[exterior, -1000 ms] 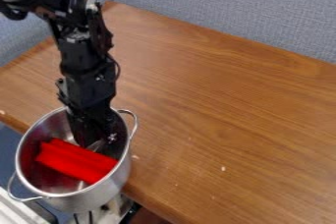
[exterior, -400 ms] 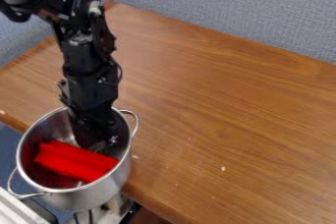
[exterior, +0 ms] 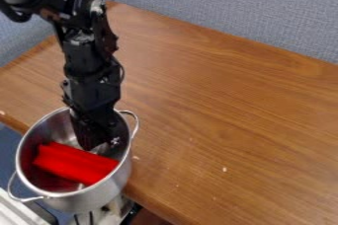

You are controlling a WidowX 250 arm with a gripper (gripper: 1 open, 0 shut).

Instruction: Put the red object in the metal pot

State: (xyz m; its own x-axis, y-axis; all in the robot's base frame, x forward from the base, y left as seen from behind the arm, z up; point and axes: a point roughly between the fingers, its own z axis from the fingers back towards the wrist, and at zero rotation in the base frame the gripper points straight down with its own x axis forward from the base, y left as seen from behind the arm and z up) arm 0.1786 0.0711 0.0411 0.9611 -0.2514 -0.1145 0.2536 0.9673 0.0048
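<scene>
Tabletop [exterior: 224, 120] borders the metal pot [exterior: 122, 173], red object [exterior: 74, 164] inside.

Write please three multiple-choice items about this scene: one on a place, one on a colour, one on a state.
1. Where is the long block?
A) On the table
B) Inside the pot
C) On a pot handle

2. What colour is this block?
A) Blue
B) Green
C) Red

3. How does the pot stand?
A) Uncovered
B) Under a lid
C) Upside down

Key:
1. B: the block lies within the rim of the pot.
2. C: its visible surface is bright red.
3. A: no lid covers the pot, so its inside shows.
</scene>
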